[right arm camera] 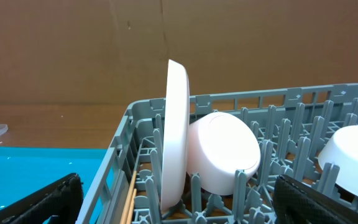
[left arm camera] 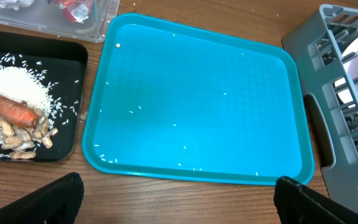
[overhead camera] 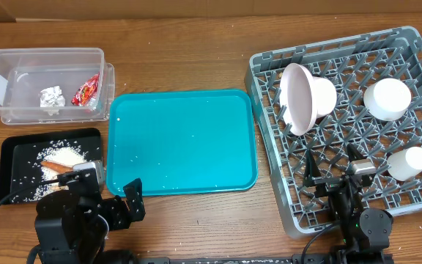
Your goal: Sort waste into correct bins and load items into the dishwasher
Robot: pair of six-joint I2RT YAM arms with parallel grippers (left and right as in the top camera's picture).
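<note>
Left fingers (left arm camera: pixel 51 202) spread wide, empty, near the teal tray (left arm camera: pixel 197 93); right fingers (right arm camera: pixel 42 202) wide, empty, above the dish rack (right arm camera: pixel 260 97).

Teal serving tray (overhead camera: pixel 182 139) on wooden table (overhead camera: pixel 196 220), perhaps cardboard wall (right arm camera: pixel 166 37) behind

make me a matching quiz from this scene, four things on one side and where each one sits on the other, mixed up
Things:
1. red snack wrapper
2. carrot
3. plate
4. teal tray

Places:
A. standing on edge in the grey dish rack
B. in the black tray, against the rice
C. in the clear tub
D. flat on the table, only stray grains on it

Pairs: 1-C, 2-B, 3-A, 4-D
</note>
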